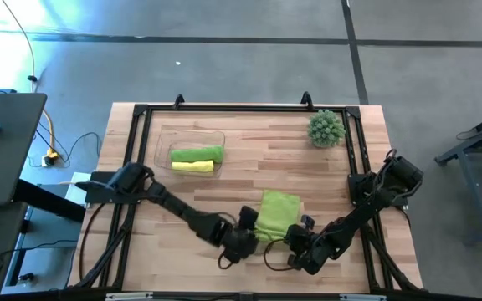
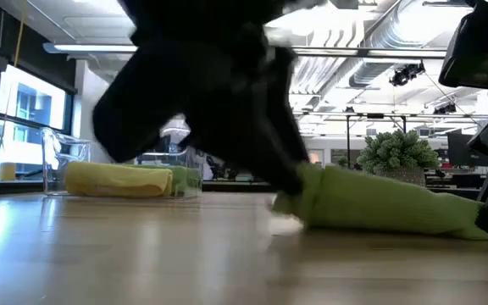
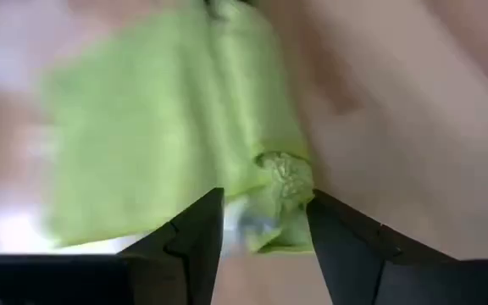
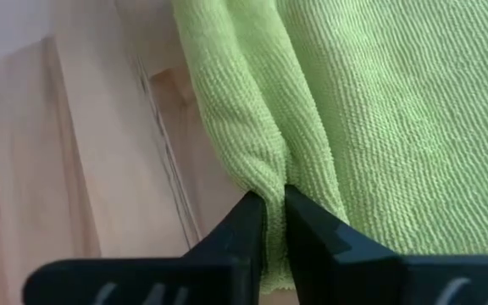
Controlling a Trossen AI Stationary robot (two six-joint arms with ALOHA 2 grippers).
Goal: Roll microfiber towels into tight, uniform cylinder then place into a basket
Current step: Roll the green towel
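Basket (image 1: 162, 139) sits at the back left of the bench (image 1: 249, 142), with one green roll (image 1: 197, 154) and one yellow roll (image 1: 192, 166) lying side by side inside it. Third towel (image 1: 278, 214), lime green, lies partly folded near the front edge, between my two hands.

My left hand (image 1: 249, 236) is at the towel's left front corner. Fingers (image 3: 195, 241) stand wide, straddling the bunched end of the fold without pinching it.

My right hand (image 1: 301, 244) is at the towel's right front corner. Its fingers (image 4: 248, 229) are nearly together and pinch a ridge of the cloth's edge.

Spiky plant (image 1: 326, 128) is at the back right, well apart from the work.

Step in hand, as I judge it: starting the roll from the front edge.

Notes for doing it well:
- Close left on the same edge as right, so both ends turn together.
- Keep the cloth taut between my hands; slack gives a cone, not a cylinder.
- Roll away toward the back, pressing low to the bench.
- Risk: the thin pinch on the right may slip.
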